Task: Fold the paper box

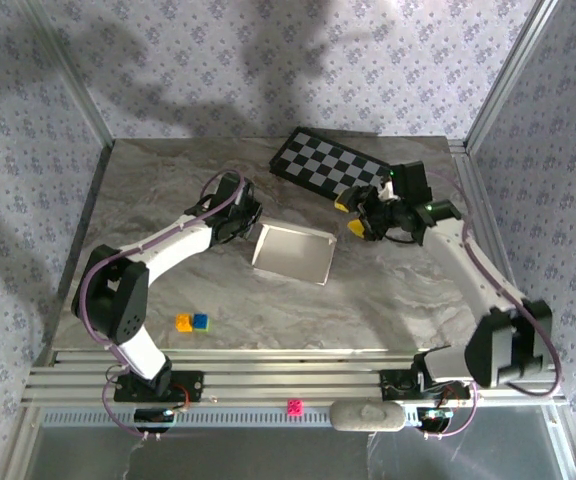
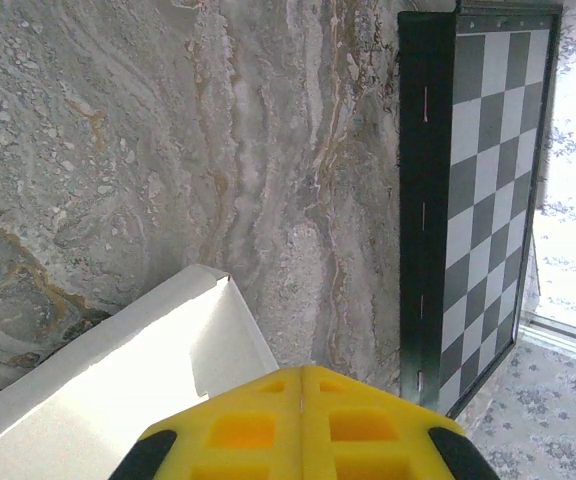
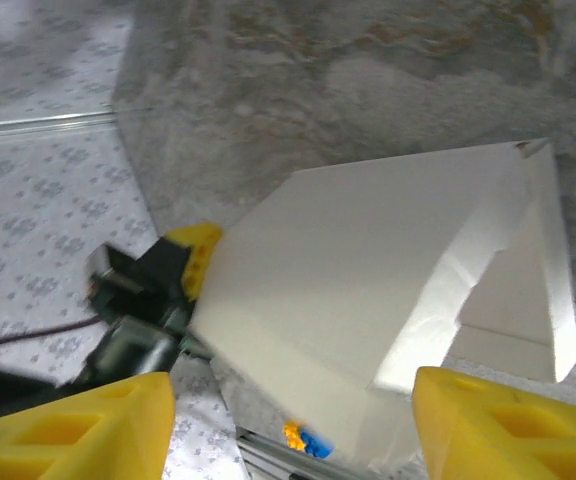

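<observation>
Marble-look table [image 1: 168, 200], grey with some brownish veins running through it. A black-and-white checkered board [image 1: 333, 170] lies flat on the far right part, turned at an angle. In the left wrist view you can see it has a plain black border along its edge.

Nearer the front left there's an orange-yellow block [image 1: 183, 321] with a blue block [image 1: 200, 321] right up against it. A little pink cube [image 1: 294, 406] sits on the aluminium rails [image 1: 268, 385] along the near edge, and to its right there's a pale grey lump [image 1: 368, 415], can't tell what. The walls [image 1: 268, 60] have pale floral wallpaper, with metal posts [image 1: 68, 70] at the corners.
</observation>
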Available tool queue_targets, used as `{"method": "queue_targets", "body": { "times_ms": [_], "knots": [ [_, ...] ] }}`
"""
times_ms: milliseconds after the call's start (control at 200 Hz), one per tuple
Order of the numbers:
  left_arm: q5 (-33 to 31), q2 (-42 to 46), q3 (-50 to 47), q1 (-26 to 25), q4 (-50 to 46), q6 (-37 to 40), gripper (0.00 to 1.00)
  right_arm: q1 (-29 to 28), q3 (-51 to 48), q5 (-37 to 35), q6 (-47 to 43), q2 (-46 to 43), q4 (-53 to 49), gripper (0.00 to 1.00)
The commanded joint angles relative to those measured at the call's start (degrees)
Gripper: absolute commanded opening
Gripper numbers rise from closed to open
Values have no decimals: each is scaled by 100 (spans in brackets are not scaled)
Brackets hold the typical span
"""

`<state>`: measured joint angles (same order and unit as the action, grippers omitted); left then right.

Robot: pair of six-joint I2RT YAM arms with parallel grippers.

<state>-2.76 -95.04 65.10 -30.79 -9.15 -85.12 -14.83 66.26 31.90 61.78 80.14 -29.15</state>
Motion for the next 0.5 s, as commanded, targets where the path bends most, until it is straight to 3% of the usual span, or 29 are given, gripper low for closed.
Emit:
{"method": "queue_targets", "body": {
  "times_ms": [0,495],
  "knots": [
    [-136,8,-29,-27,60,39,0,4,-9,444,344,426,-408,63],
    [-128,161,-251,-40,124,49,0,-50,-14,838,790,1736,8,52]
  ]
}}
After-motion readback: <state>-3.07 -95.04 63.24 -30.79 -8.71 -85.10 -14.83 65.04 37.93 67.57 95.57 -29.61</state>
